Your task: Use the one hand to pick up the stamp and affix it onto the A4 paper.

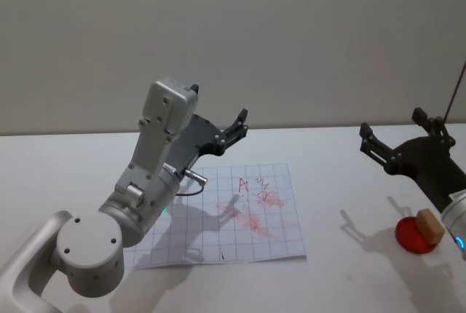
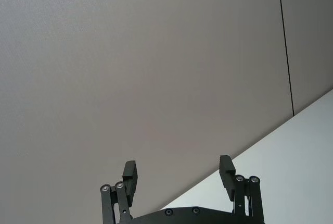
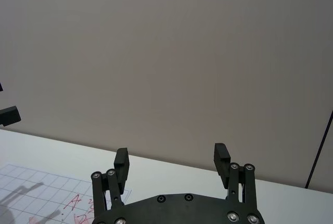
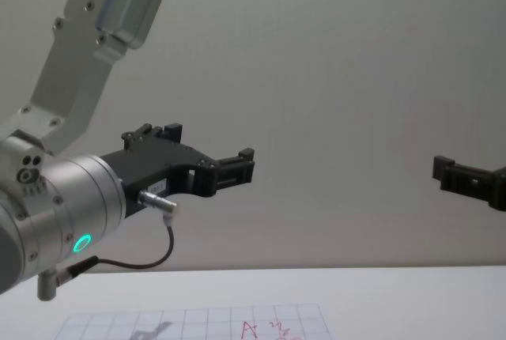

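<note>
The A4 paper (image 1: 218, 229), a white gridded sheet with red marks and an "A", lies flat in the middle of the table; it is also in the right wrist view (image 3: 36, 190) and the chest view (image 4: 198, 326). The stamp (image 1: 430, 225), a tan block, rests on a red round pad (image 1: 412, 237) at the table's right. My right gripper (image 1: 391, 125) hangs open in the air behind and to the left of the stamp, empty (image 3: 171, 155). My left gripper (image 1: 239, 125) is raised above the paper's far edge, open and empty (image 2: 178, 169).
A plain grey wall stands behind the white table (image 1: 342, 175). The left arm's big silver links (image 1: 145, 189) cover the paper's left side. A thin dark seam runs down the wall at the far right.
</note>
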